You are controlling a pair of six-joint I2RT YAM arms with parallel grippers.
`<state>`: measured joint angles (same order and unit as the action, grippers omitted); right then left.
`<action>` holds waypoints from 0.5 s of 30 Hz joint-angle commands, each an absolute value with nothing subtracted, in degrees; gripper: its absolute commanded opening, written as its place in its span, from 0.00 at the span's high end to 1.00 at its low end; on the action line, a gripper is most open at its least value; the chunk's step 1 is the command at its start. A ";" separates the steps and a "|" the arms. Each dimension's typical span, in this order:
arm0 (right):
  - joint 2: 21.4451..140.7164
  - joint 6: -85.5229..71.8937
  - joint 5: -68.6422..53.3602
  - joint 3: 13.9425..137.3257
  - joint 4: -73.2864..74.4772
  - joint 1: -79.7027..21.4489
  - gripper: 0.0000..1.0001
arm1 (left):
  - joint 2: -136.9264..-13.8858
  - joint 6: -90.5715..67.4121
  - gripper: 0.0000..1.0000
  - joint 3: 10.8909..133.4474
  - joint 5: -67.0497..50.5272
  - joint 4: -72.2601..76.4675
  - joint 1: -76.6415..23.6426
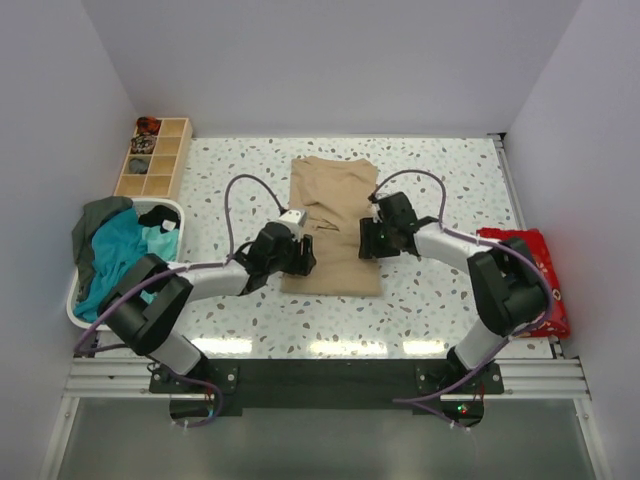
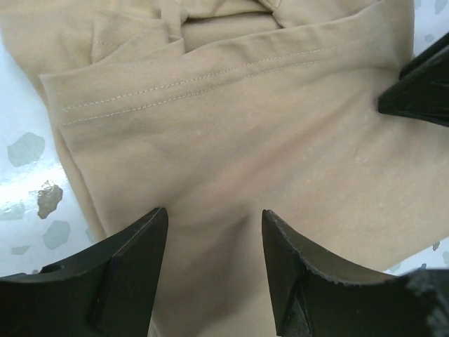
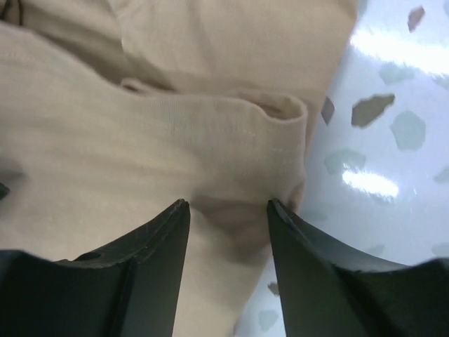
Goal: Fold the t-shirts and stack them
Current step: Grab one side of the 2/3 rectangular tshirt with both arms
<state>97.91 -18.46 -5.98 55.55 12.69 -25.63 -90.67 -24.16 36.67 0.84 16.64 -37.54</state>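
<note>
Top external view: left tool and right tool, both half-spread, over soft, creased beige t-shirt.

Top view overhead, far; both wrist views close on beige t-shirt.

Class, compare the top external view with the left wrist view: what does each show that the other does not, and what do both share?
Top external only: the left arm and right arm, a white basket holding a teal shirt and a dark shirt at the left, a wooden compartment tray behind it, a red packet at the right. Left wrist only: a stitched hem line close up, beyond the open left jaws. Both: the beige t-shirt on the speckled table.
</note>
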 commanded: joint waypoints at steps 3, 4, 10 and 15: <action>83.95 -17.32 -4.92 53.52 13.09 -25.49 0.41 | -78.94 -20.83 0.36 37.79 2.81 16.79 -37.70; 81.93 -17.66 -3.53 53.79 13.62 -25.40 0.38 | -77.79 -20.83 0.35 38.84 3.07 14.79 -37.71; 79.81 -22.14 -5.18 51.78 19.34 -24.78 0.36 | -71.99 -23.63 0.33 36.85 6.41 5.19 -37.70; 75.94 -27.50 -9.31 44.49 15.92 -24.61 0.36 | -65.14 -29.61 0.27 26.30 5.28 7.29 -37.71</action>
<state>79.31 -22.50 -6.04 49.41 15.84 -24.77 -69.17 -24.93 33.43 4.58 9.74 -37.58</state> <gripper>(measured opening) 0.638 0.710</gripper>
